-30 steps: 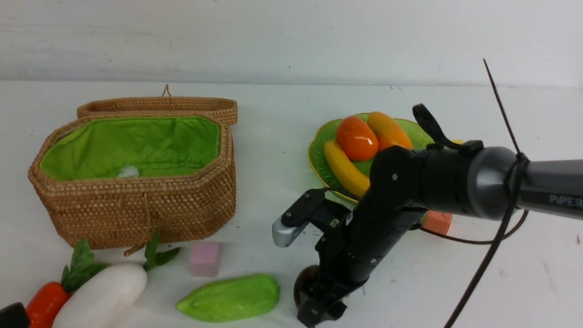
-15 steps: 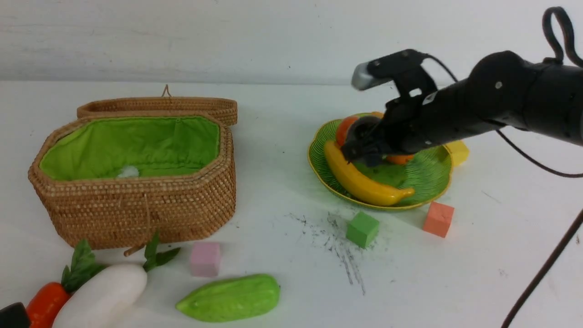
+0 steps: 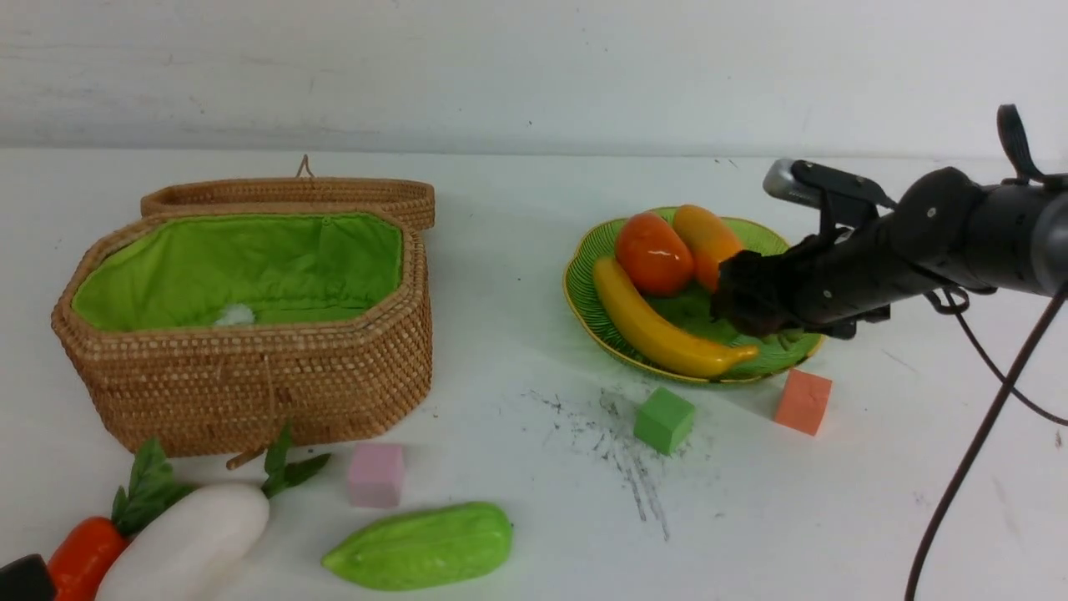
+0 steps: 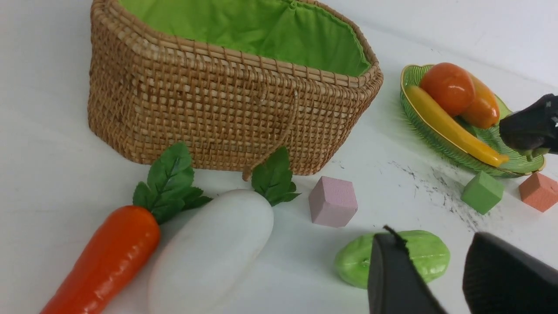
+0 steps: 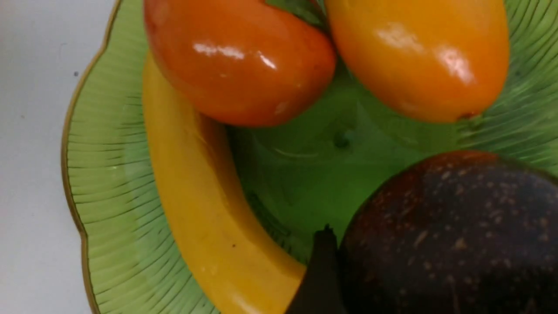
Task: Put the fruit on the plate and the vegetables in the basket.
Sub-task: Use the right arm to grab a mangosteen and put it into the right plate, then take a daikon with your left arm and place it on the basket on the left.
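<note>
I find the left gripper (image 4: 436,261) empty, jaws partly apart. Carrot (image 3: 83,555), radish (image 3: 188,547) and gourd (image 3: 421,547) lie on the table (image 3: 517,209) before the basket (image 3: 250,384). Banana (image 3: 651,330), persimmon (image 3: 653,253) and mango (image 3: 707,238) sit on the plate (image 3: 594,250). The right gripper (image 3: 747,300) is open around the mangosteen (image 5: 449,235) on the plate's right side.

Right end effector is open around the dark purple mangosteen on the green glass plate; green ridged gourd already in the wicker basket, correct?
No: front view shows the light green ridged gourd on the table, outside the tan wicker basket. Rest holds.
</note>
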Robot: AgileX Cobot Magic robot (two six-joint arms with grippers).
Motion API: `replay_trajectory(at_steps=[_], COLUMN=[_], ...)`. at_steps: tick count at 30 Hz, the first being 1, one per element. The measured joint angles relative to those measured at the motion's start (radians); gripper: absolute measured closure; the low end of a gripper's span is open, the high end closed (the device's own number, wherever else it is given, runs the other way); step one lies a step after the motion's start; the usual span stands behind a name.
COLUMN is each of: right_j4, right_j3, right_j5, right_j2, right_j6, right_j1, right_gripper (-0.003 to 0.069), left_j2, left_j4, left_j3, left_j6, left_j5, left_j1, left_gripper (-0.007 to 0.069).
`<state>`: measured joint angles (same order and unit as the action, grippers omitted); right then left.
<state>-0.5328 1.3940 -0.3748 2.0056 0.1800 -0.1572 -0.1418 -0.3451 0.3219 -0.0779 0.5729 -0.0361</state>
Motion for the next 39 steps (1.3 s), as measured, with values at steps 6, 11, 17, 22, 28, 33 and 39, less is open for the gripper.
replay_trajectory(at_steps=[6, 11, 17, 22, 28, 33, 39], right_j4=[0.0, 0.0, 0.0, 0.033, 0.034, -0.113, -0.237], right_j3=[0.0, 0.0, 0.0, 0.0, 0.0, -0.092, -0.361], right_j5=[-0.034, -0.065, -0.113, -0.229, -0.446, -0.65, -0.623], right_j2=[0.0, -0.018, -0.108, -0.235, -0.438, -0.651, -0.847], right_j6=[-0.027, -0.027, -0.026, 0.008, 0.142, 0.257, 0.329], right_j1=[0.0, 0.0, 0.0, 0.0, 0.0, 0.0, 0.0], right_gripper=[-0.0017, -0.0003, 0.0078, 0.0146, 0.0274, 0.0477, 0.0634], left_j2=[0.0, 0.0, 0.0, 0.0, 0.0, 0.0, 0.0], left_j4=[0.0, 0.0, 0.0, 0.0, 0.0, 0.016, 0.02], left_j3=[0.0, 0.0, 0.0, 0.0, 0.0, 0.0, 0.0], left_j6=[0.0, 0.0, 0.0, 0.0, 0.0, 0.0, 0.0], left_j5=[0.0, 0.0, 0.0, 0.0, 0.0, 0.0, 0.0], left_j1=[0.0, 0.0, 0.0, 0.0, 0.0, 0.0, -0.023], left_gripper=[0.0386, 0.0386, 0.0386, 0.0386, 0.0386, 0.0386, 0.0386])
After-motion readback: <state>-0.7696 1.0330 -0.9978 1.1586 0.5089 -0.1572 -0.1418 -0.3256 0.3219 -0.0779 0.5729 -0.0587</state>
